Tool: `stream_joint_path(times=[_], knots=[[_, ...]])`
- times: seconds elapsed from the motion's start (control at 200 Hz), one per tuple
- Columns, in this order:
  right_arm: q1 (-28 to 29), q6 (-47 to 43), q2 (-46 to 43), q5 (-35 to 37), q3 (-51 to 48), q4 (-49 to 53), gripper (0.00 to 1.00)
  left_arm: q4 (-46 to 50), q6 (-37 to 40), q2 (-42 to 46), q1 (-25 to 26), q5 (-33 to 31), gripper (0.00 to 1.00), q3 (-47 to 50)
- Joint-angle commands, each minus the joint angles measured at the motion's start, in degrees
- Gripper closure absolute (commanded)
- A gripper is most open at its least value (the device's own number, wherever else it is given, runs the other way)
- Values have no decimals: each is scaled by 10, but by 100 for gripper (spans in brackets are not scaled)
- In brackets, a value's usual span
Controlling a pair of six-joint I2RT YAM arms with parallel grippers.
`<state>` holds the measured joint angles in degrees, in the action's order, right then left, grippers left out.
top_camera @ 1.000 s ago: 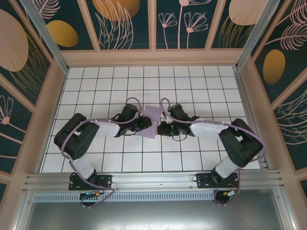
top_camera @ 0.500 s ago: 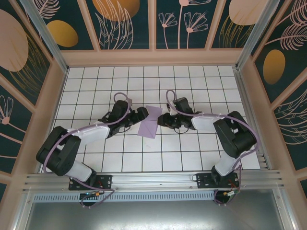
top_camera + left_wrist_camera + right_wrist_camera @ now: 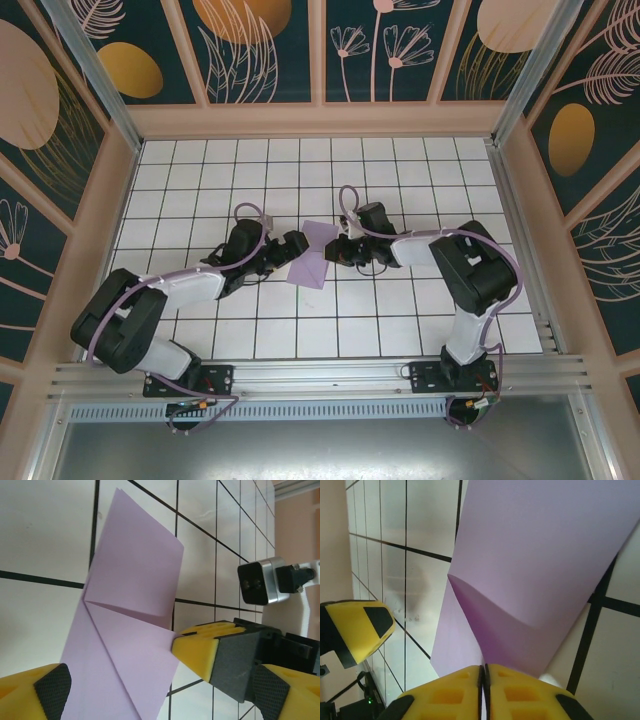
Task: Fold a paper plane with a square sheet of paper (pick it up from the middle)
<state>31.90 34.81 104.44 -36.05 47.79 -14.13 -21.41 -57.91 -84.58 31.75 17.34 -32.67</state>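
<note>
The fingers (image 3: pixel 37 692) of the left gripper (image 3: pixel 160 700) are standing wide apart around the near end of the square sheet of paper (image 3: pixel 130 580), holding nothing. The right gripper (image 3: pixel 483 687) is pressing its own fingers shut on the sheet's edge and raising a small curl of paper there.

A second ago both grippers were crowding the sheet with the left jaws far narrower. Since then the left arm (image 3: pixel 190 285) has been swinging its elbow out to the left, and its gripper has been letting go. The right gripper has briefly loosened and is now clamping again. This probably means a crease has been pressed and the hold is passing to the right side. The sheet is lying mid-table (image 3: pixel 400 180) between the two grippers, showing a diagonal flap (image 3: pixel 132 655) folded over, so it is looking far from a finished dart.

The left arm is stretching low and diagonally from the near left corner toward the centre. The right arm (image 3: pixel 470 270) is keeping its elbow high at the right, with its forearm reaching leftward to the sheet.
</note>
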Motion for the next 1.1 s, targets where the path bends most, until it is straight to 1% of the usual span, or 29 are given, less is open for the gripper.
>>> stream_joint_path(times=[0.0,0.09,0.105,0.13,0.275,0.505,0.646,0.731,1.096], knots=[[-2,12,0,3,-1,-35,92,-47,-12,-16,-2,37,12,3],[-2,19,-6,9,-12,-42,95,-59,-16,-29,-2,49,22,1],[-17,20,-7,10,-14,-43,95,-60,-17,-31,-2,50,23,1],[-20,22,-9,12,-17,-45,95,-60,-18,-34,-2,51,26,1],[-23,24,-16,15,-24,-45,95,-71,-21,-52,-3,61,37,-4],[-23,21,-19,15,-30,-44,95,-82,-13,-84,-2,80,43,-22],[-23,21,-16,13,-30,-43,95,-84,-1,-115,-2,94,47,-41],[-23,20,-15,13,-30,-42,95,-85,11,-131,-2,101,52,-55],[-27,17,-25,11,-25,-26,94,-45,86,-191,-3,75,67,-111]])
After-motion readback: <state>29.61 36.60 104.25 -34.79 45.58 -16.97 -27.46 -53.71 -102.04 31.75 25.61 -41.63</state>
